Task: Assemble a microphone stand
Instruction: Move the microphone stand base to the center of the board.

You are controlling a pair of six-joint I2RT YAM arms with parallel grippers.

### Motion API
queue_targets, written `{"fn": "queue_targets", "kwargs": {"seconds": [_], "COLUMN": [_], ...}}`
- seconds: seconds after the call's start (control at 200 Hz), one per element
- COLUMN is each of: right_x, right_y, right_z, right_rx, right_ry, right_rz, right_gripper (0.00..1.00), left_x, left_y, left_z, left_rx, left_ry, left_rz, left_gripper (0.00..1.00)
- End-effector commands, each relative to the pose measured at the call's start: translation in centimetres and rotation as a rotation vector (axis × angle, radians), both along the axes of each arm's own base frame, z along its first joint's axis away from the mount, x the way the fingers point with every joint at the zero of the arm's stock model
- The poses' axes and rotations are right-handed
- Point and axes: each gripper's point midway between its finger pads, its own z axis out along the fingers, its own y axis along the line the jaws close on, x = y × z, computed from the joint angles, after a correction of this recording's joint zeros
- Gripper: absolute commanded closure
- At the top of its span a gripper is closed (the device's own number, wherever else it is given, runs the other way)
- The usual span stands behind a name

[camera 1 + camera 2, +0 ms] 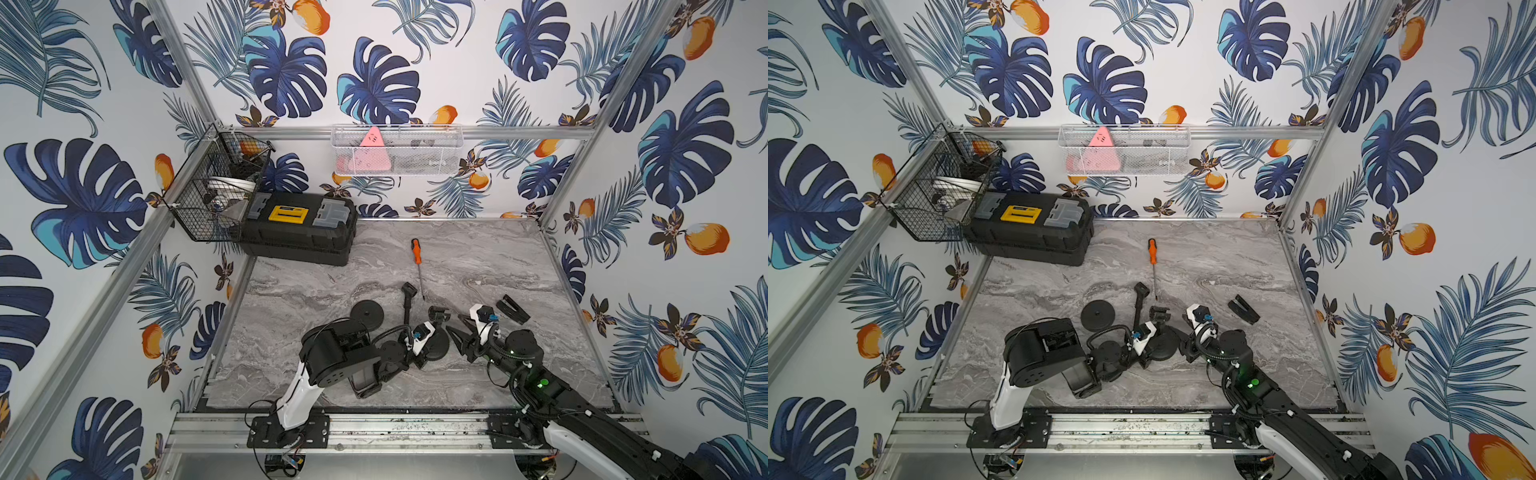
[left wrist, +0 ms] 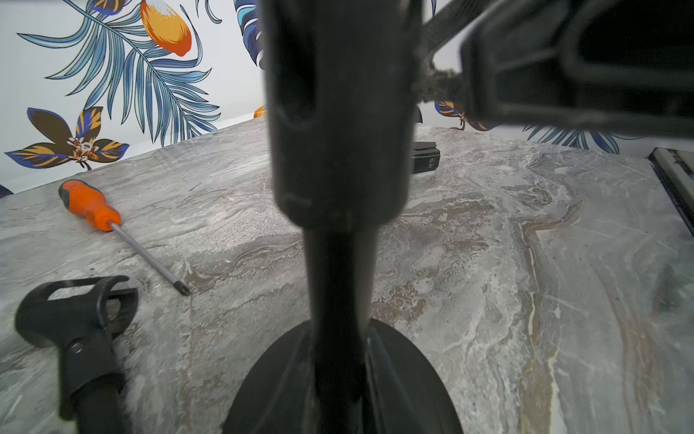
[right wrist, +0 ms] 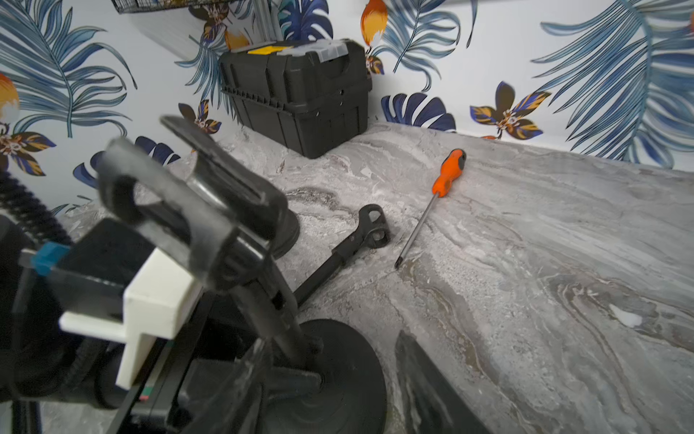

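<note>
- Black stand (image 2: 340,270) standing upright at the table (image 1: 498,257) front; left gripper (image 1: 430,345) clenching it low down.
- Right gripper (image 1: 453,323) hanging released beside it.
- We are counting one loose disc (image 1: 367,314), one loose pole (image 1: 406,309), one screwdriver (image 1: 417,262).

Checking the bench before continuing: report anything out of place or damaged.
Nothing damaged or spilled. One black pole lies flat on the table, between the loose round base and the screwdriver, not yet mounted.

orange screwdriver (image 1: 416,252), black toolbox (image 1: 299,243), black wire basket (image 1: 195,212), white mesh basket (image 1: 432,163)
</note>
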Motion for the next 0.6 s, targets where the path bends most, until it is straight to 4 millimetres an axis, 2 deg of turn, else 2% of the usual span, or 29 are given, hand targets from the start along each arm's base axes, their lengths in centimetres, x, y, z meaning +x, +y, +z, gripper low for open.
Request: {"fn": "queue_targets", "kwargs": {"seconds": [0.0, 0.12, 0.295, 0.455, 0.595], "right_x": [-1.1, -1.3, -1.0, -1.2, -0.6], "right_y": [1.4, 2.2, 2.2, 3.0, 3.2], "right_z": [-0.4, -0.5, -0.1, 0.2, 0.4], "right_rx": [-0.007, -0.02, -0.042, -0.076, -0.091], "right_ry": [0.027, 0.019, -0.021, -0.047, -0.059], "right_rz": [0.105, 0.157, 0.157, 0.218, 0.213], "right_gripper": [0.45, 0.45, 0.45, 0.49, 0.49], "left_x": [-0.3, -0.5, -0.7, -0.8, -0.8], "left_y": [0.6, 0.9, 0.6, 0.3, 0.4], "left_z": [-0.8, -1.4, -2.2, -2.4, -2.4], "left_rx": [0.026, 0.042, 0.048, 0.047, 0.047], "left_ry": [0.018, 0.028, 0.045, 0.05, 0.051], "left_rz": [0.008, 0.004, -0.015, -0.026, -0.024], "left_gripper": [0.86, 0.86, 0.87, 0.87, 0.87]}}
